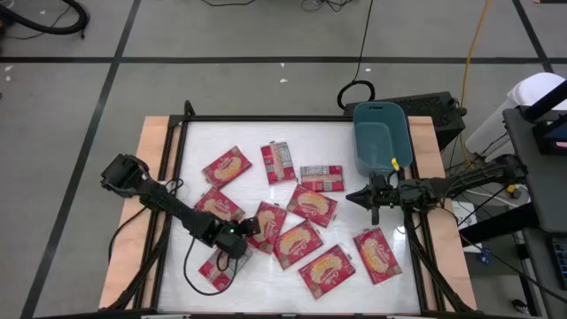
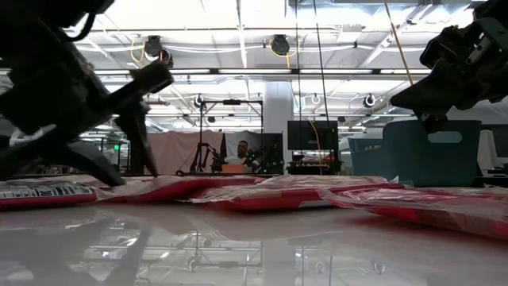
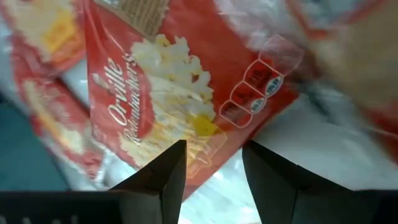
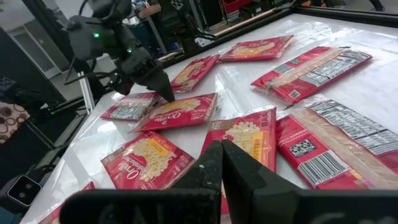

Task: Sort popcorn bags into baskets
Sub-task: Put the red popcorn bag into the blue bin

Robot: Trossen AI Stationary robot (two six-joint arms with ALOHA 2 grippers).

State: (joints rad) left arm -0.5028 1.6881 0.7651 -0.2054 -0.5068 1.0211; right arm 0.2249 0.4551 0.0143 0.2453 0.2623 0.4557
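popcorn bags (image 1: 311, 206) lie spread flat over the white tabletop (image 1: 354, 279), red ones, most with the yellow popcorn picture up and a few with the grey label side up. some touch or lap over each other near the middle. the teal basket (image 1: 382, 135) sits at the far right corner of the tabletop, and no bag can be seen inside it.

the left hand (image 1: 251, 229) is low over the bags near the front left. its two fingers (image 3: 163, 177) are partly open, with a gap between them, and they hold nothing. they point down at the edge of one orville redenbacher's bag (image 3: 168, 93), just above it, and it is hard to tell if they touch it.

the right hand (image 1: 352, 197) hangs above the tabletop just in front of the basket, near a bag on the right side. its fingers (image 4: 239, 165) are pressed tight together and hold nothing.

a person (image 2: 242, 150) sits far off in the room behind.
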